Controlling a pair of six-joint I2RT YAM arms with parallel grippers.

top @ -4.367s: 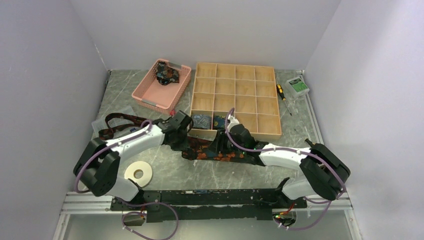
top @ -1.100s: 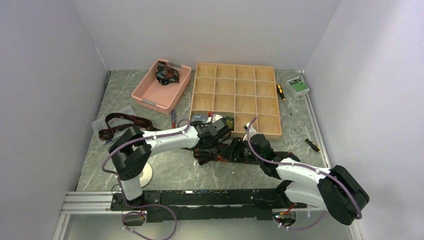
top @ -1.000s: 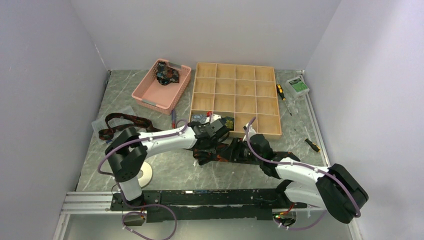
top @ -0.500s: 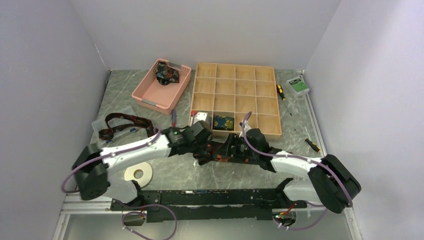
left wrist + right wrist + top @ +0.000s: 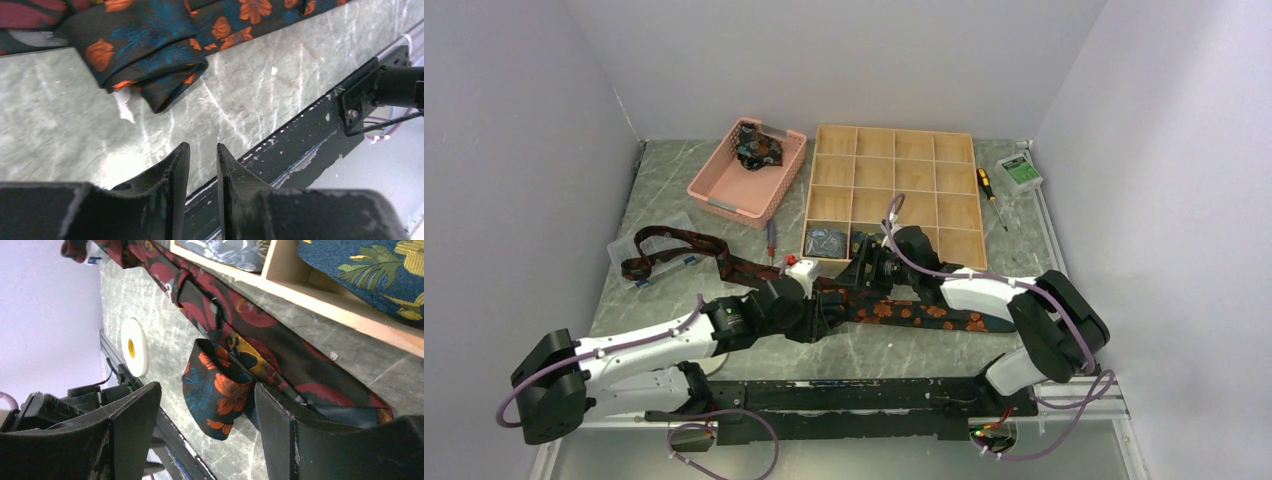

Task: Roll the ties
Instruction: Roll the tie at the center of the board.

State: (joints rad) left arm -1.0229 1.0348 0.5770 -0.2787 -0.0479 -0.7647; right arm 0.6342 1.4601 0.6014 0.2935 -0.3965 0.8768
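Observation:
A dark tie with orange and blue flowers point(image 5: 924, 312) lies stretched on the table in front of the wooden tray. Its left end is folded over point(image 5: 150, 60) point(image 5: 220, 390). A maroon tie point(image 5: 679, 245) runs from the left under it and shows in the right wrist view point(image 5: 300, 360). My left gripper point(image 5: 819, 312) point(image 5: 203, 147) sits just near of the folded end, its jaws a narrow gap apart with nothing between them. My right gripper point(image 5: 864, 275) point(image 5: 207, 387) is wide open and empty over the folded end, by the tray's front wall.
The wooden compartment tray point(image 5: 914, 190) holds a grey rolled tie point(image 5: 826, 240) and a blue one with yellow leaves point(image 5: 370, 275). A pink basket point(image 5: 724, 195) holds a tie bundle. A white tape ring point(image 5: 134, 346), screwdrivers point(image 5: 987, 185) point(image 5: 770, 238) and a green box point(image 5: 1020, 172) lie around.
My left arm has pulled back towards the near left and off the flowered tie. My right gripper has moved towards the tray. The tie now lies stretched out to the right.

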